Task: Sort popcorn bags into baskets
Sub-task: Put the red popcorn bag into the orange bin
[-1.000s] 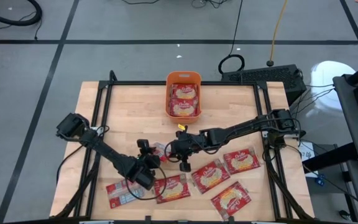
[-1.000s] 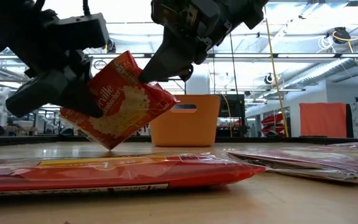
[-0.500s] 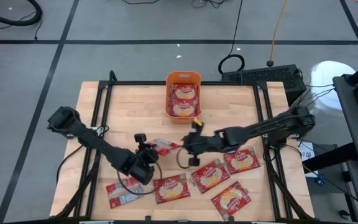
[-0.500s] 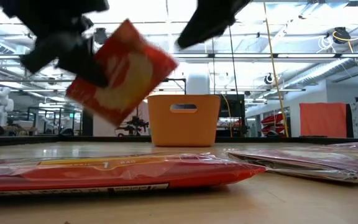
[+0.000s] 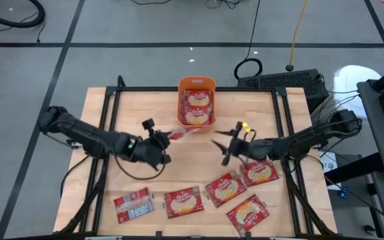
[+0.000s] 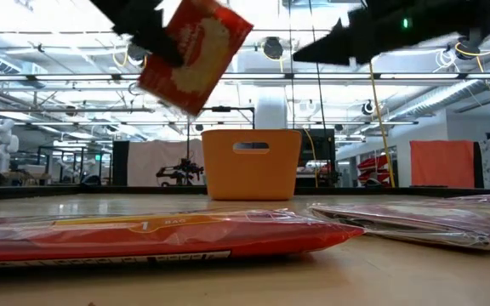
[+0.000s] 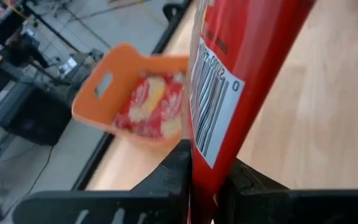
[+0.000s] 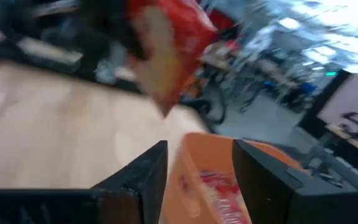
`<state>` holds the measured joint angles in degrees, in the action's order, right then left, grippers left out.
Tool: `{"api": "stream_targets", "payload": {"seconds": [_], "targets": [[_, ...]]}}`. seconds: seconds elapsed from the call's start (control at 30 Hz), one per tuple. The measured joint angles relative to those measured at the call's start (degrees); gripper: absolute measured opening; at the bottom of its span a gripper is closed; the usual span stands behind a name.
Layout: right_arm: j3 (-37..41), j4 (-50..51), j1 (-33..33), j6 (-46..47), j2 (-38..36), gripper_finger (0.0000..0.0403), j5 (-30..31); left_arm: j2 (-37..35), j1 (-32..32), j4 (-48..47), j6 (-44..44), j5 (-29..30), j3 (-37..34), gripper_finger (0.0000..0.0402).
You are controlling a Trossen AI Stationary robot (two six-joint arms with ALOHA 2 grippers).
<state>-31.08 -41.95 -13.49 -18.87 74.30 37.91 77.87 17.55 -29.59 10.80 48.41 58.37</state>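
The basket (image 5: 197, 85) is plain orange, and the 2 packets (image 5: 197, 107) inside it show red edges around cream-yellow ovals. The lifted packet (image 6: 194, 53) just left of the basket is red with a pale yellow patch on one face and a white barcode panel with black bars (image 7: 215, 111) on the other. On the light wood-grain table (image 5: 259, 113) well in front of the basket, 4 packets (image 5: 225, 189) lie red with cream-yellow labels up, and 1 (image 5: 132, 205) shows grey-blue print between red ends.
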Motion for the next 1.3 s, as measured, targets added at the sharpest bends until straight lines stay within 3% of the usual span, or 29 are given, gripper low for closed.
{"api": "stream_targets", "payload": {"seconds": [0.13,0.27,0.5,0.67,0.8,0.97,1.1,1.3], "targets": [[5.64,-13.31,2.69,-0.63,0.33,0.0173,1.11,0.07,-4.53,8.09,-8.63,-8.22,0.0,0.0037],[5.11,-12.8,3.08,-1.06,0.39,0.0176,0.95,0.07,-9.02,15.27,-12.47,-19.36,0.0,0.0027],[0.4,-8.33,1.71,-3.61,0.35,0.0178,1.31,0.07,-13.73,20.21,-15.22,-27.14,0.0,0.0032],[-12.38,15.81,-0.58,-7.36,-0.15,0.0178,8.63,0.07,-15.86,18.91,-11.56,-31.94,-0.01,0.0037],[-25.21,39.9,-0.65,-1.38,-0.13,0.0178,8.28,0.09,-16.02,16.51,-9.99,-32.54,0.0,0.0038],[-35.56,56.68,0.96,3.31,-0.13,0.0178,2.16,0.13,-15.66,14.29,-8.21,-32.75,0.0,0.0039],[-41.14,57.83,3.89,5.7,0.47,0.0179,-7.48,0.13,-15.51,14.29,-8.12,-36.56,0.0,0.0039],[-42.48,58.88,8.79,9.12,2.04,0.0191,-22.4,0.13,-15.55,14.17,-8.23,-36.57,0.0,0.0039]]}}
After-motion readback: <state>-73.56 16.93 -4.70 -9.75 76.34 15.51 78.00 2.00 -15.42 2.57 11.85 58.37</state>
